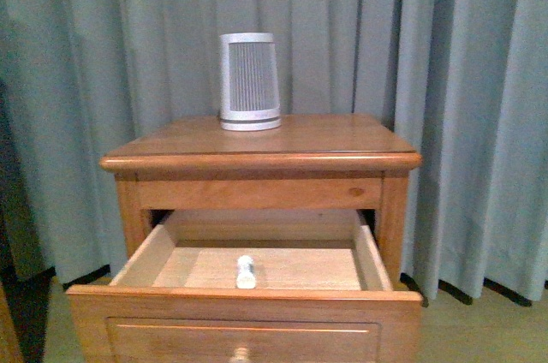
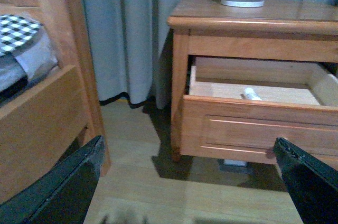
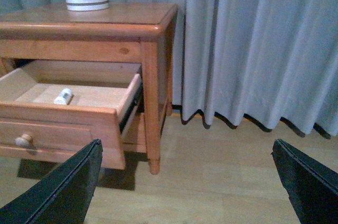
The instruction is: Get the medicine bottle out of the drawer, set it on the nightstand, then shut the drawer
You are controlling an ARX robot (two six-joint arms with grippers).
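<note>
The nightstand [image 1: 334, 136] stands before me with its upper drawer [image 1: 257, 316] pulled out. The tiny white medicine bottle [image 1: 246, 270] lies on its side on the pale drawer floor, near the front middle; it also shows as the bottle [image 2: 251, 94] and the bottle [image 3: 63, 96] in the wrist views. My left gripper [image 2: 187, 182] is open over the floor, left of the nightstand [image 2: 248, 18] and short of the drawer [image 2: 253, 126]. My right gripper [image 3: 185, 182] is open over the floor, right of the drawer [image 3: 63, 123]. Neither arm shows in the front view.
A tall white ribbed device [image 1: 249, 81] stands at the back of the nightstand top. Grey curtains [image 1: 462, 80] hang behind and to both sides. A wooden bed frame [image 2: 47, 102] with bedding is close on the left. The floor [image 3: 222, 176] is pale wood.
</note>
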